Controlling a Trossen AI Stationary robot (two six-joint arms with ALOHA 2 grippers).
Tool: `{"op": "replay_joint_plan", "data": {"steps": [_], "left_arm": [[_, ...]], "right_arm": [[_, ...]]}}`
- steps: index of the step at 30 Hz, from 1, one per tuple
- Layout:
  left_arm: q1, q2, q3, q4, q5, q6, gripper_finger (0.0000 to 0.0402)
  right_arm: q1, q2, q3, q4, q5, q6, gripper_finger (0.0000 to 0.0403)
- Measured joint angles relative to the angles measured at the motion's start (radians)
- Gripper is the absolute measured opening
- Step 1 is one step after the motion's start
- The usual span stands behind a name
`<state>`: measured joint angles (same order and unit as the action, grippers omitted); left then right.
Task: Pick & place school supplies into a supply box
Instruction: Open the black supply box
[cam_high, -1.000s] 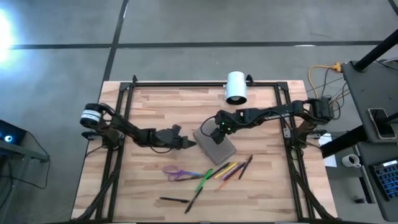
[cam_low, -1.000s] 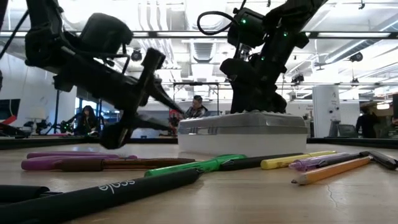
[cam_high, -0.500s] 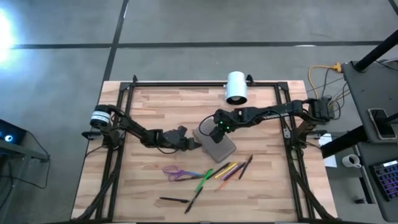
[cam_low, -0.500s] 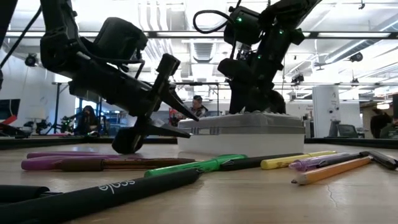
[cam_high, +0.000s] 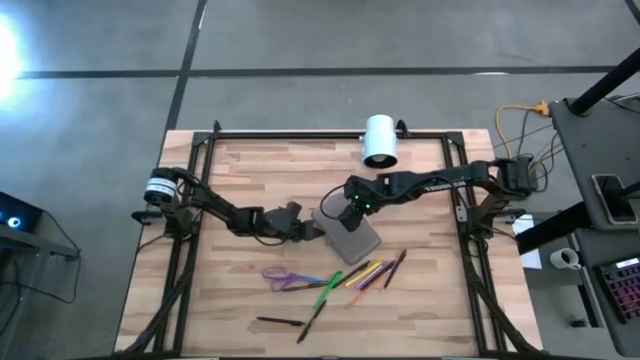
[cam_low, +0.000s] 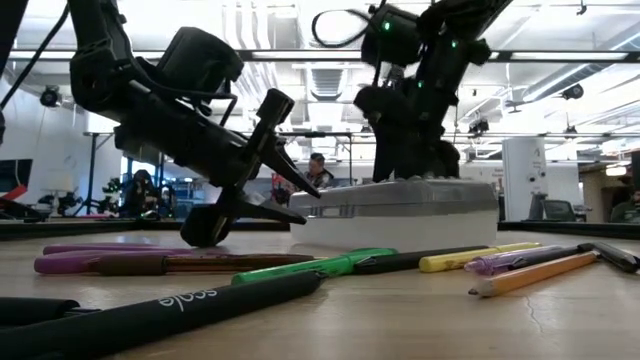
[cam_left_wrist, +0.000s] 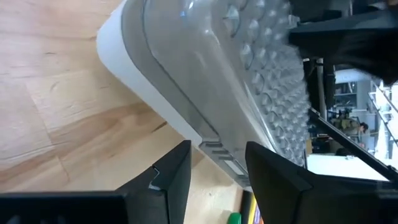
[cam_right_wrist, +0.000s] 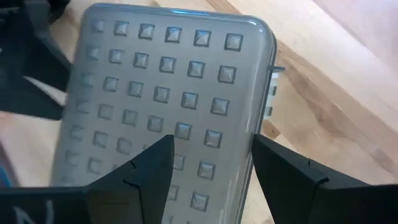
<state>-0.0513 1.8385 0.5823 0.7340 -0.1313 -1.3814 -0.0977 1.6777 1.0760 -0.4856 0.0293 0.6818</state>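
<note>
I've got my left pincer (cam_high: 306, 229) spread at the latch edge of the closed pencil case (cam_high: 350, 236) mid-surface, right pincer (cam_high: 343, 213) spread above its lid, while pens (cam_high: 375, 270) and scissors (cam_high: 285, 278) all lie outside, unpacked.

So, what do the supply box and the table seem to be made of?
The supply box: probably plastic, with a translucent grey lid carrying raised square studs over a white base, and a moulded clasp on its side. The table: wood, apparently jointed light planks with visible grain, smooth matte finish.
</note>
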Motion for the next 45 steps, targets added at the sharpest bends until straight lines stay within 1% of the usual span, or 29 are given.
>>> {"op": "replay_joint_plan", "data": {"steps": [4,9,12,16,21,26,31,35,38,40,43,45], "left_arm": [[0.011,0.001,0.022,-0.017,0.005,0.030,0.0136],[0.029,0.002,0.048,-0.044,0.018,0.070,0.0136],[0.030,0.002,0.054,-0.062,0.010,0.078,0.0136],[0.030,-0.002,0.051,-0.061,-0.015,0.078,0.0136],[0.031,-0.006,0.050,-0.061,-0.027,0.089,0.0136],[0.031,-0.011,0.048,-0.061,-0.043,0.087,0.0136],[0.032,-0.017,0.053,-0.047,-0.065,0.087,0.0136],[0.032,-0.038,0.047,-0.051,-0.097,0.091,0.0136],[0.020,-0.054,0.042,-0.071,-0.148,0.067,0.0136],[-0.004,-0.074,0.030,-0.082,-0.215,0.039,0.0136],[-0.041,-0.127,0.014,-0.075,-0.333,0.032,0.0136],[-0.053,-0.153,0.000,-0.072,-0.376,0.028,0.0136]], "right_arm": [[0.000,-0.030,0.027,0.013,-0.016,-0.011,0.0206],[-0.001,-0.012,0.030,0.006,-0.028,-0.012,0.0206],[0.000,-0.007,0.018,-0.049,-0.030,-0.010,0.0206],[0.004,-0.015,0.017,-0.126,0.005,-0.043,0.0206],[0.009,-0.060,0.018,-0.142,0.058,-0.071,0.0206],[0.016,-0.093,0.017,-0.156,0.063,-0.066,0.0206],[0.031,-0.043,0.003,-0.153,-0.003,-0.061,0.0206],[0.045,-0.005,0.003,-0.151,0.006,-0.068,0.0206],[0.046,0.008,0.001,-0.147,0.008,-0.075,0.0206],[0.045,0.013,-0.003,-0.143,0.007,-0.074,0.0206],[0.038,0.017,-0.018,-0.129,-0.022,-0.065,0.0206],[0.036,0.017,-0.035,-0.106,-0.033,-0.056,0.0206]]}}
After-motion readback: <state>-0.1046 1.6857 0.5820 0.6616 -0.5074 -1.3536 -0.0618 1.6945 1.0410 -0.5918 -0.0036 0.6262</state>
